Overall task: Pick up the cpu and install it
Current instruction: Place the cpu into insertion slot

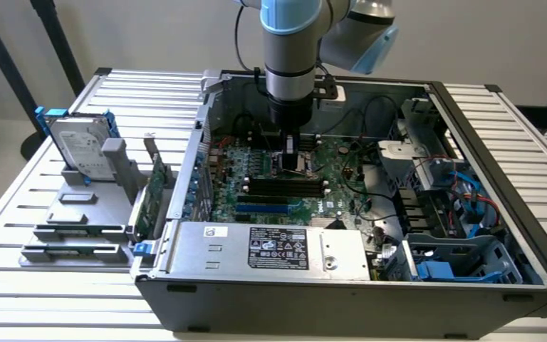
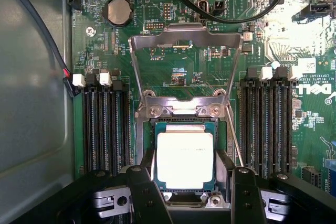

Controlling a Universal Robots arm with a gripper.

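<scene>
Exterior view: arm point(image 1: 288, 64) hung vertical into the open case point(image 1: 350, 306), with the gripper point(image 1: 293, 153) low over the board point(image 1: 335, 203), just far of the memory slots point(image 1: 283, 187). The cpu was hidden under the gripper and the jaws weren't readable here. The hard drive point(image 1: 79, 146) stood on a rack outside the case, well off to the exterior view's left.

Wrist view: gripper point(image 2: 185, 166) straddled the cpu point(image 2: 185, 156), a finger point(image 2: 148, 169) beside each of two opposite edges. Jaws were mostly open and still opening around the cpu. It was a square chip with a bright silver lid and a green rim, lying flat and aligned over the socket point(image 2: 181, 123), between two banks of memory slots. The retention frame point(image 2: 186, 40) was flipped up. Couldn't tell if the cpu was seated or just above the socket. Glare washed out the lid markings, and the gripper body covered one edge.
</scene>
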